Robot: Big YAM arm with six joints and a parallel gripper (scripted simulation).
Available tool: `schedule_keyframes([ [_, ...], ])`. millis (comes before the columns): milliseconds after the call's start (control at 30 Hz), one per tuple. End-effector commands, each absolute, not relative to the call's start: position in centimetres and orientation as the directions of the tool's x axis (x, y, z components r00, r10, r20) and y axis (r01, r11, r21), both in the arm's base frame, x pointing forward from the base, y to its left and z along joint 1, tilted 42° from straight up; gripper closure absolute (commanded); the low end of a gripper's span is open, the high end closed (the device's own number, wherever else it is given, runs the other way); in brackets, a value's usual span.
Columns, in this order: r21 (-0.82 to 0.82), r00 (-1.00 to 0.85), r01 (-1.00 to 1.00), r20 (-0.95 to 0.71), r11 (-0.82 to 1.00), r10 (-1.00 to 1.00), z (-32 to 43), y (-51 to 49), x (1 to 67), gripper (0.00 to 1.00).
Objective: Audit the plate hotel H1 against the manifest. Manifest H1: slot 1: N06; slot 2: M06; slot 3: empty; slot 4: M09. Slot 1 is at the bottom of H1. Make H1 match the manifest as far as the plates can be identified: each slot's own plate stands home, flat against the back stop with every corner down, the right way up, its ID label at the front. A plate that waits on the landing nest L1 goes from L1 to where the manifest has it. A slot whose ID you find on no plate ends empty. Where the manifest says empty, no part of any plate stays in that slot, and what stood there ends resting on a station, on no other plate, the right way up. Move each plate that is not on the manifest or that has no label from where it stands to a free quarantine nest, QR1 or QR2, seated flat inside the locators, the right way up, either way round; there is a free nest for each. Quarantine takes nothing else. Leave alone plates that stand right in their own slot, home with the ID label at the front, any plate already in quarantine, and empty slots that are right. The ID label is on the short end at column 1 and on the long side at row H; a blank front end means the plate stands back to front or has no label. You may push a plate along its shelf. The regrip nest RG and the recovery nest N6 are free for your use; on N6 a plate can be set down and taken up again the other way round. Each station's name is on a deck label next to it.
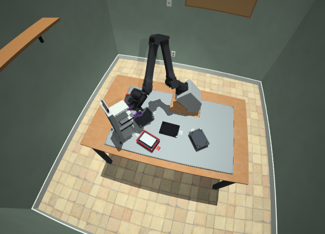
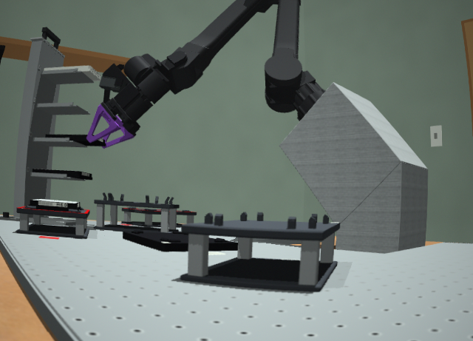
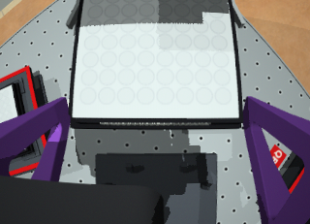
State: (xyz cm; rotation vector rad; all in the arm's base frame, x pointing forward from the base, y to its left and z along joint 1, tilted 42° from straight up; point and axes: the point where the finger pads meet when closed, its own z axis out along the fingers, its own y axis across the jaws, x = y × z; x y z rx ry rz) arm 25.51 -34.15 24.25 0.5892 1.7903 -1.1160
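Observation:
The plate hotel H1 (image 1: pixel 118 121) stands at the deck's left end, and in the side view (image 2: pixel 41 119) its shelves are stacked. A dark plate (image 2: pixel 66 136) lies on the second shelf from the bottom. In the wrist view its top is pale (image 3: pixel 155 65). My gripper (image 2: pixel 102 142) is open at this plate's front end. The purple fingers flank its front corners without gripping (image 3: pixel 157 108). Another dark plate (image 2: pixel 63 172) lies on the bottom shelf. The third shelf (image 2: pixel 60 108) looks empty. A pale slab (image 2: pixel 70 72) is at the top.
A red-edged nest holds a white-topped plate (image 1: pixel 148 140) in front of the hotel. A second red-edged nest (image 1: pixel 127 97) is partly hidden behind the arm. A dark nest (image 1: pixel 143 117) sits under the gripper. A black pad (image 1: pixel 169 129), an empty nest (image 1: pixel 198 139) and a grey block (image 1: pixel 189 97) lie to the right.

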Motion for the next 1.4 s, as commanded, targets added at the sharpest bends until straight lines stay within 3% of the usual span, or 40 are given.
schedule_keyframes([
  [0,-0.436,-0.449,0.769,-0.889,0.467,-0.091,25.7,-34.6,26.0,0.00],
  [533,-0.435,-0.439,0.769,-0.892,0.469,-0.107,27.4,-33.8,26.3,0.00],
  [1367,-0.447,-0.466,0.761,-0.881,0.470,-0.081,23.6,-31.6,23.1,0.00],
])
